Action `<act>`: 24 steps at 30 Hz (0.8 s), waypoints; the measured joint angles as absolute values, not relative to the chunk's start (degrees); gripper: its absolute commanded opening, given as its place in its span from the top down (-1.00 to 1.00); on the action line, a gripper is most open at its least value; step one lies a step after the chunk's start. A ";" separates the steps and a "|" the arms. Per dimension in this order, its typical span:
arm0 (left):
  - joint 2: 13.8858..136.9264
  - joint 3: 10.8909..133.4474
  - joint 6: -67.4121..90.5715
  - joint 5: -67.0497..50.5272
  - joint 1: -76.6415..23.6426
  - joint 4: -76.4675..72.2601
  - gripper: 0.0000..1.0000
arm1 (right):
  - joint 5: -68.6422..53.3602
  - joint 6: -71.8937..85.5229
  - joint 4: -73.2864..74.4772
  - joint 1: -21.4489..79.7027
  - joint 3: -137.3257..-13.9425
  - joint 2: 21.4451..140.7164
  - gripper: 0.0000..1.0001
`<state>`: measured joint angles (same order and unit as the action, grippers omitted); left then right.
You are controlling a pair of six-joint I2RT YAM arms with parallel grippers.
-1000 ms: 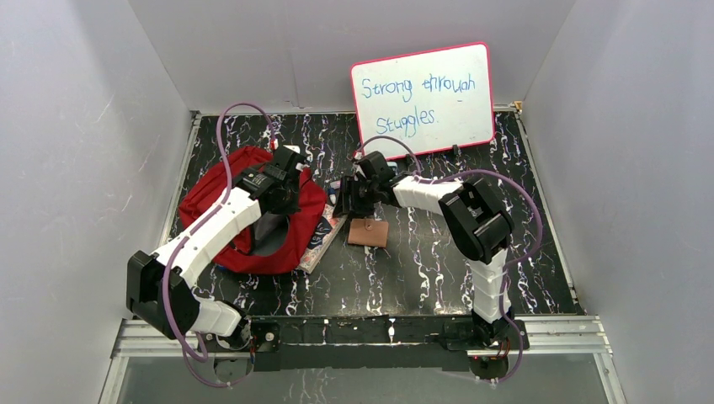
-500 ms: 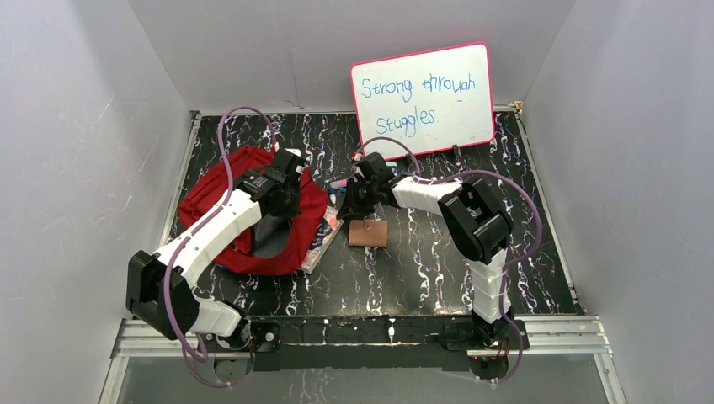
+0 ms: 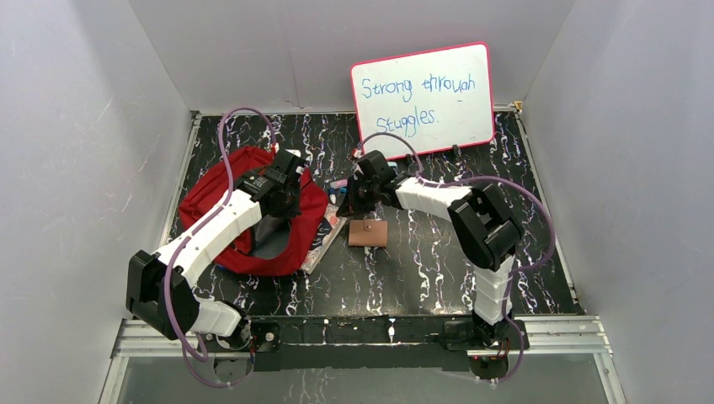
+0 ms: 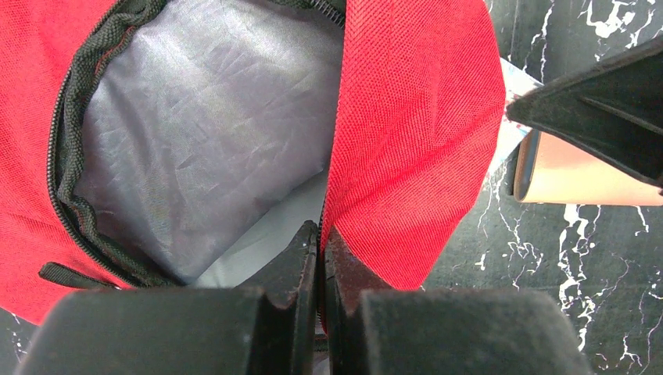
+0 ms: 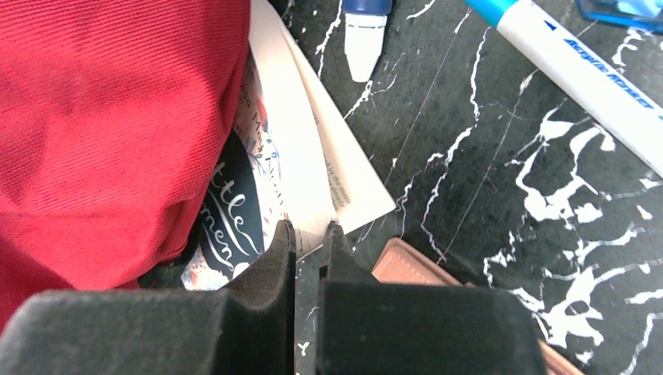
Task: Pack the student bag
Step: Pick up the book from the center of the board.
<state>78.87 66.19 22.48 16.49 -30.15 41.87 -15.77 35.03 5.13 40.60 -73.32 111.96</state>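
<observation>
My left tool [image 4: 320, 233] is closed tight on the rim of the red bag [image 4: 422, 117], pinching the fabric beside the zip so the mouth gapes and the grey lining [image 4: 203, 133] shows just beyond and left of its tips. My right tool [image 5: 309, 234] is narrowed to a slit on the far corner of a thin book [image 5: 297, 156], with the page edge caught between its tips. The book lies flat on the desk [image 5: 485, 195]. Its long axis runs slantwise toward me and to the left from the right tool, and its left half is tucked under the bag's edge. So the bag sits directly to the left of the right tool, touching and overlapping the book. The open mouth is further left, under the left tool. A tan wallet [image 5: 406, 266] lies just right of the right tool's tips, and a blue pen [image 5: 578, 70] is ahead and to the right. The right arm is plainly nearer the book. I judge the coming move must draw the book out rightward, then lift it and carry it left into the opening.
</observation>
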 measured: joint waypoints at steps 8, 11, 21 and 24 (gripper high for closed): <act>78.85 67.51 21.87 16.47 -30.15 42.06 1.00 | -10.11 34.57 9.19 40.01 -70.74 103.44 1.00; 78.85 67.51 21.71 15.97 -30.15 42.06 1.00 | -7.94 34.61 9.91 38.61 -68.31 99.94 1.00; 79.02 67.44 20.60 12.67 -30.13 41.63 0.79 | 1.13 34.04 13.69 34.74 -58.57 84.25 1.00; 79.33 66.89 20.12 10.83 -30.11 40.40 0.43 | 2.90 31.97 13.67 34.59 -55.90 79.22 1.00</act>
<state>79.33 66.89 20.12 10.83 -30.11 40.40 2.90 31.97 13.67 34.59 -55.90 79.22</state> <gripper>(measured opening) 0.136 0.088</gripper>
